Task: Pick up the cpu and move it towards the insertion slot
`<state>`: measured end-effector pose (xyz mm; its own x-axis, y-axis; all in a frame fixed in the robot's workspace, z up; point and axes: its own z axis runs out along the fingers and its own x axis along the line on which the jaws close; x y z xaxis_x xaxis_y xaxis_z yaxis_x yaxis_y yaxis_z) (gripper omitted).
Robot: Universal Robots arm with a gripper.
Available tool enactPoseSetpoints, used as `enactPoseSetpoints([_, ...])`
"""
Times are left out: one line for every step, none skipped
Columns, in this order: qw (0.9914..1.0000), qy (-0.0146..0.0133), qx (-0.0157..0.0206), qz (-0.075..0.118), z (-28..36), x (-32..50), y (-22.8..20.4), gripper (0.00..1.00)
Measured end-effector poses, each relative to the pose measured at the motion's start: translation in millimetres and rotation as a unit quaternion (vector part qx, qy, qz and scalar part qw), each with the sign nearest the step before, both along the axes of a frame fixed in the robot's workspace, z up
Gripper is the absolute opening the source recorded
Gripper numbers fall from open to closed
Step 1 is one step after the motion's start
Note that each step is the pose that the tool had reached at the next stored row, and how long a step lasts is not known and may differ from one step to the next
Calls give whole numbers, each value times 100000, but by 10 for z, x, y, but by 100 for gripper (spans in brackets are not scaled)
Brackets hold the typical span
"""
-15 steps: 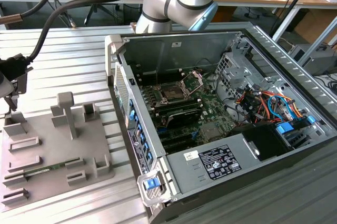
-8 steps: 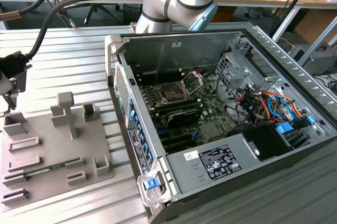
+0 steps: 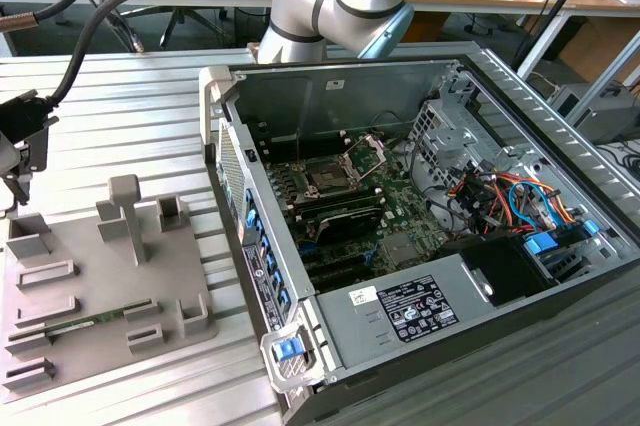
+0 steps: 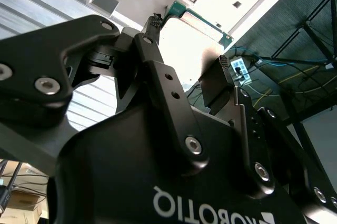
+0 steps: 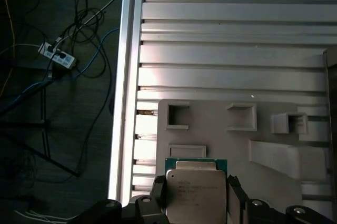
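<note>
The cpu is a flat square chip with a silvery top and a green rim. My gripper is shut on it, with one dark finger against each side. In the second wrist view the cpu shows as a bright square between the two black fingertips. It hangs over the grey fixture plate. In the exterior view my gripper is at the far left edge, above the plate's end. The insertion slot sits inside the open computer case, its silver frame lifted open.
The grey fixture plate carries raised blocks and pockets, and a thin green memory stick lies in one. The open computer case stands to the exterior view's right, with tall side walls, cables and a drive cage. The ribbed aluminium table ends in an edge with floor cables beyond.
</note>
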<state>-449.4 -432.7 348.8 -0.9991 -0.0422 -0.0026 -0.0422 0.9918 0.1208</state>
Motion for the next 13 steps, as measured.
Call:
enactPoseSetpoints([100000, -1, -1, -1, 0, 0, 0, 55])
enactPoseSetpoints([100000, 15, -93, 7, 2, 0, -1, 55])
enactPoseSetpoints([99998, 16, -651, -4, 2, 0, 0, 55])
enactPoseSetpoints([99986, 8, -1691, 1, 1, 0, 0, 55])
enactPoseSetpoints([99959, 0, -2853, 2, 1, 0, 0, 55])
enactPoseSetpoints([99938, 6, -3525, -2, 1, 0, 0, 55])
enactPoseSetpoints([99920, 7, -4004, -3, 1, 0, 0, 55])
enactPoseSetpoints([99900, 5, -4471, -2, 1, 0, 0, 55])
enactPoseSetpoints([99881, -1, -4885, 1, 0, 0, 0, 55])
enactPoseSetpoints([99863, 5, -5227, 2, 1, 0, 0, 55])
enactPoseSetpoints([99844, 6, -5580, 0, 1, 0, 0, 55])
enactPoseSetpoints([99821, 1, -5989, 0, 0, 0, -1, 55])
enactPoseSetpoints([99819, -2, -6019, 6, 0, 1, -1, 55])
